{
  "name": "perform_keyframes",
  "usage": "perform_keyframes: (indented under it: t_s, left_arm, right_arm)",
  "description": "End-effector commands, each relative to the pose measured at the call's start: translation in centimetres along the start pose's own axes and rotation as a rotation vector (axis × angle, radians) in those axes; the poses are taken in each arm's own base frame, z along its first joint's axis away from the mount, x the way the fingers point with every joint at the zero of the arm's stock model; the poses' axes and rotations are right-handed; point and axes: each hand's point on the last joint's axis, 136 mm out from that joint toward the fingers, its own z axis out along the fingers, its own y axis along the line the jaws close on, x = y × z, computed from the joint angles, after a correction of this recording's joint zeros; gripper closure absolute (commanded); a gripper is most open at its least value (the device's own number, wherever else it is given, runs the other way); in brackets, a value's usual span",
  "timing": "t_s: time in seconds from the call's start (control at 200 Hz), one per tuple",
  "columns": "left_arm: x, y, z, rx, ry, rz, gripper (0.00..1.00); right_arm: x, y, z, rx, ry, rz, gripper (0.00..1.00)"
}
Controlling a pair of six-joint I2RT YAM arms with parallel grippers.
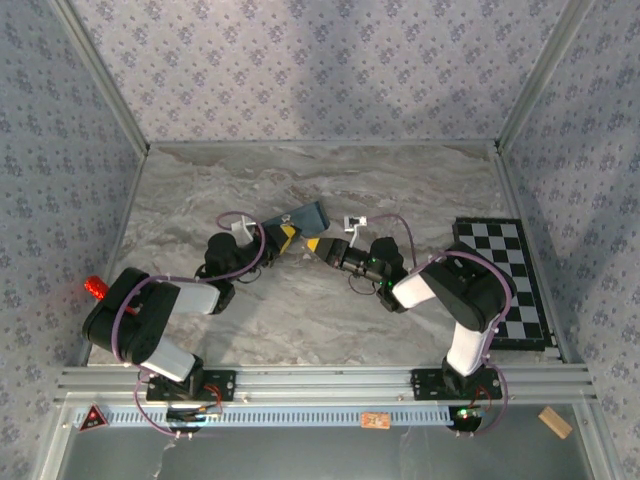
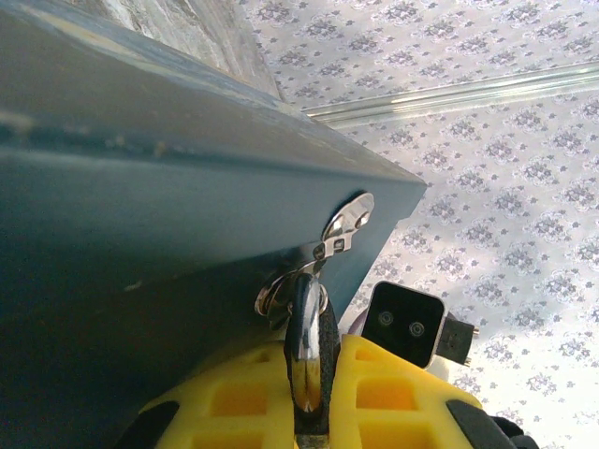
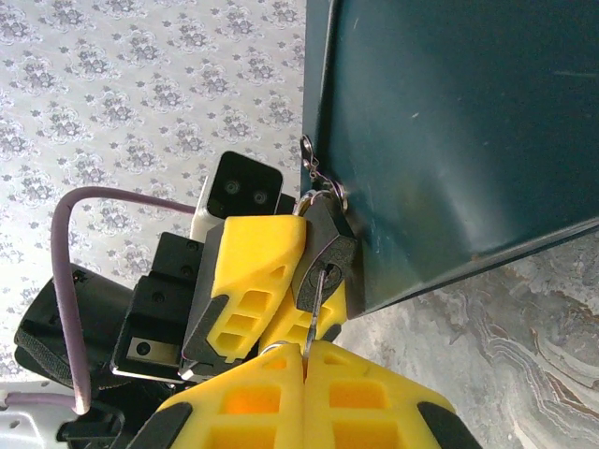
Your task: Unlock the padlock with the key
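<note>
A small black padlock (image 3: 329, 265) hangs from the metal hasp (image 2: 346, 224) of a dark blue box (image 3: 449, 140). My left gripper (image 2: 314, 379) is shut on the padlock (image 2: 314, 351), its yellow fingers (image 3: 248, 271) clamping the body from both sides. My right gripper (image 3: 306, 360) is shut on the key (image 3: 314, 313). The thin blade of the key sits in the keyhole on the padlock's underside. In the top view the left gripper (image 1: 284, 236) and right gripper (image 1: 320, 246) meet tip to tip just in front of the box (image 1: 310, 214).
A checkered board (image 1: 505, 280) lies at the right edge of the marble table (image 1: 330, 180). A red object (image 1: 95, 288) sits at the left edge by the left arm. Patterned walls close in the table on three sides.
</note>
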Motion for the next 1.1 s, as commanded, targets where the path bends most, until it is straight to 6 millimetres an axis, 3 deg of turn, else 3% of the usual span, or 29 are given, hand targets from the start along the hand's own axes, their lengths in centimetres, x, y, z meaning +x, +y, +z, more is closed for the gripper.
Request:
perform_keyframes:
  t_s: [0.0, 0.59, 0.905, 1.094]
  left_arm:
    - [-0.6, -4.0, -0.1, 0.152, -0.017, 0.087, 1.00]
    - [0.4, -5.9, 0.3, 0.209, 0.027, 0.102, 1.00]
    - [0.5, -5.9, 0.3, 0.208, 0.029, 0.102, 1.00]
    - [0.9, -6.3, 0.6, 0.217, 0.050, 0.110, 1.00]
  right_arm:
    - [-0.7, 1.0, 0.3, -0.035, -0.011, -0.007, 1.00]
    - [-0.6, 1.0, 0.6, -0.038, -0.006, -0.003, 1.00]
    - [-0.6, 1.0, 0.5, -0.037, -0.008, -0.007, 1.00]
    - [-0.3, 0.2, 0.4, -0.016, -0.006, 0.000, 1.00]
